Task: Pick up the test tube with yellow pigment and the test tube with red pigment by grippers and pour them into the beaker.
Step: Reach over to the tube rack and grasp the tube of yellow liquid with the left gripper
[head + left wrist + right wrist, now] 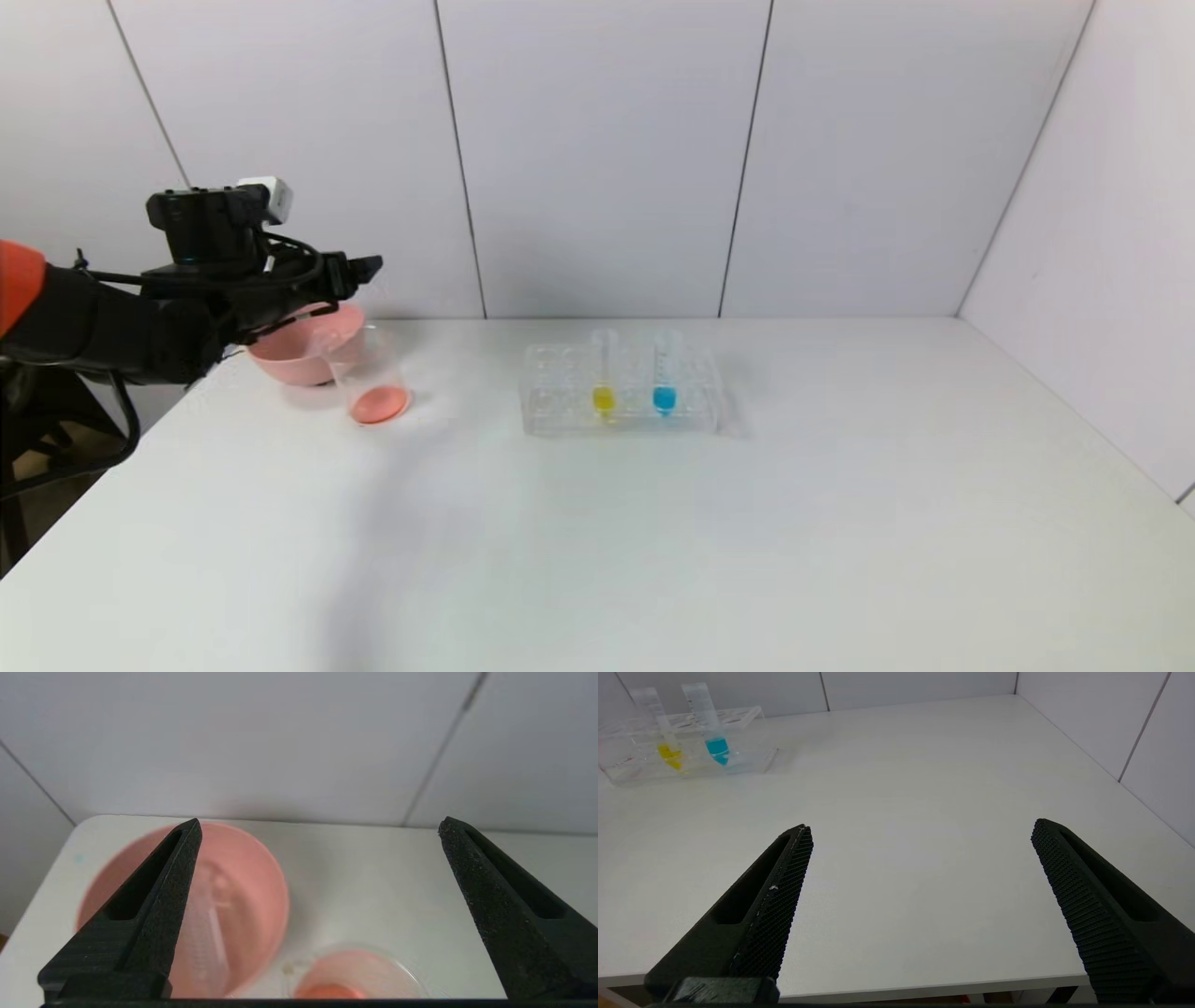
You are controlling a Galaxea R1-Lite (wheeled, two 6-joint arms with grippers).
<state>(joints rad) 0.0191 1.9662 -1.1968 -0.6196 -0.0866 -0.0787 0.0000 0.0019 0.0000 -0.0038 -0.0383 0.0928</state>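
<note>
White table [653, 523] held the beaker [372, 378], already red-filled; an empty tube [212, 933] lay in the pink bowl [261, 891]. The test tube with yellow pigment [603, 373] stood unpoured in its rack [560, 411]. Left gripper [317, 830] above the bowl and right gripper [920, 830] gaped wide, holding nothing.

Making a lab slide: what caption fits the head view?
Left gripper open above pink bowl and beaker holding red liquid; yellow tube waits in rack.

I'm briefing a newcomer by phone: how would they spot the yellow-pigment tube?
Find the clear plastic tube rack mid-table. Two slim clear tubes stand upright in it; the test tube with yellow pigment is the left one, yellow at its lower end, unlike the blue-bottomed tube beside it.
</note>
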